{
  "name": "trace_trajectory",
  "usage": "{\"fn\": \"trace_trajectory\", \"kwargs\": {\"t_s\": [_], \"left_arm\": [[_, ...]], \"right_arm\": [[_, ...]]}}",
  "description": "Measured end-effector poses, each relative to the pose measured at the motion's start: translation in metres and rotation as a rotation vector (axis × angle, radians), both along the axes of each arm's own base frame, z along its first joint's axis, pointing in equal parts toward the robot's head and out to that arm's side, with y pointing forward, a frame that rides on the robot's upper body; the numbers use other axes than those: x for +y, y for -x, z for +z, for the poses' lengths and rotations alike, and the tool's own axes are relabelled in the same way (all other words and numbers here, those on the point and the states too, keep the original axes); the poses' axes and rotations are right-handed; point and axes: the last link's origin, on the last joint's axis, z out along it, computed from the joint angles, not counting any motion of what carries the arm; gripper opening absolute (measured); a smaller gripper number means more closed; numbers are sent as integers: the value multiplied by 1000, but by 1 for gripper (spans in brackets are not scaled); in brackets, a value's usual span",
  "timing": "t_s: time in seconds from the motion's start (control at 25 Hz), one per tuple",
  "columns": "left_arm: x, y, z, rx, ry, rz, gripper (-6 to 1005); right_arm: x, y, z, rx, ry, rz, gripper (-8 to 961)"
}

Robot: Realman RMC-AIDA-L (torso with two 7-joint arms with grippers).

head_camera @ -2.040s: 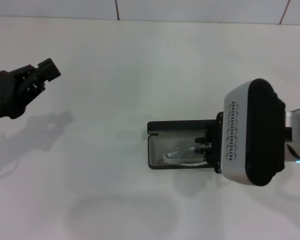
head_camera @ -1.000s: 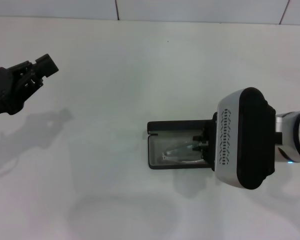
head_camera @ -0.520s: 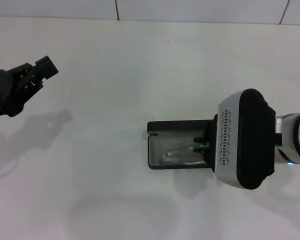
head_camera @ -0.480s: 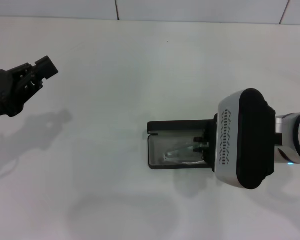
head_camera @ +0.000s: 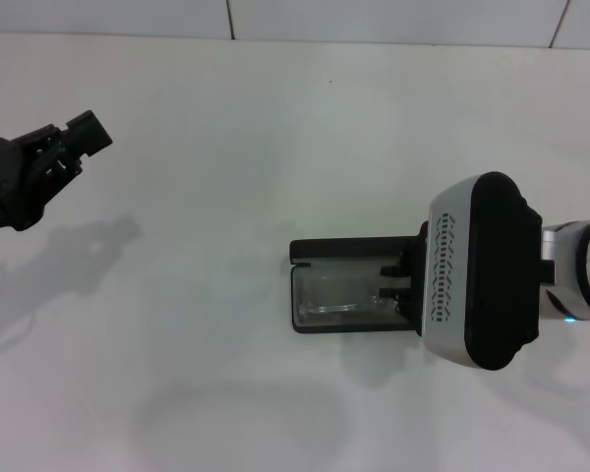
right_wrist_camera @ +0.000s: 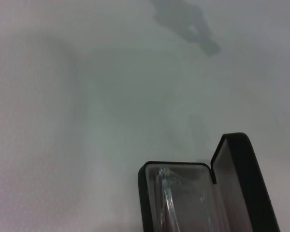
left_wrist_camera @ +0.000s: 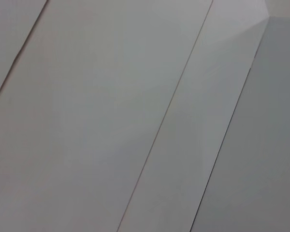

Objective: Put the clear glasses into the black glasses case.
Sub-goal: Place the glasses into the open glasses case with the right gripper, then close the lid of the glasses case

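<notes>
The black glasses case (head_camera: 305, 249) lies open at the middle of the white table, its lid (right_wrist_camera: 242, 186) standing up along the far side. The clear glasses (head_camera: 332, 306) lie flat on the grey lining inside the case (right_wrist_camera: 146, 203), where the glasses (right_wrist_camera: 165, 200) show as a clear rim. My right gripper (head_camera: 393, 280) hangs over the right end of the case, nearly shut, its fingers close together at the glasses. The arm's big white and black wrist housing hides the case's right end. My left gripper (head_camera: 84, 138) is parked far off at the upper left.
The white table (head_camera: 226, 147) spreads around the case, with a tiled wall at its far edge. The left arm's shadow (right_wrist_camera: 186, 21) falls on the table. The left wrist view shows only pale wall panels (left_wrist_camera: 135, 116).
The glasses, held tilted in my right gripper a moment ago, now lie flat in the case, and the right fingers are still nearly shut. The left arm has barely shifted.
</notes>
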Motion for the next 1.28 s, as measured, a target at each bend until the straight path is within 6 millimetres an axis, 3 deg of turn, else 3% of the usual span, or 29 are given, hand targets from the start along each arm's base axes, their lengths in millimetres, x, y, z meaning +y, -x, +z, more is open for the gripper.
{"fn": "trace_trajectory", "kwargs": {"t_s": [0.56, 0.76, 0.96, 1.04, 1.08, 1.28], "left_arm": [[2, -1, 2, -1, -7, -4, 142], [7, -6, 3, 0, -7, -26, 143], [13, -15, -1, 10, 16, -63, 144], [18, -24, -5, 6, 35, -98, 145], [20, -29, -7, 1, 44, -116, 145], [27, -55, -30, -4, 112, -197, 146]], "right_arm": [[-8, 12, 8, 54, 42, -19, 148], [-15, 23, 37, 193, 148, -95, 149], [-14, 25, 104, 473, 237, -137, 150], [-11, 10, 145, 615, 216, -166, 150], [-9, -7, 175, 723, 181, -185, 150], [-13, -59, 235, 977, 1, -206, 149]]}}
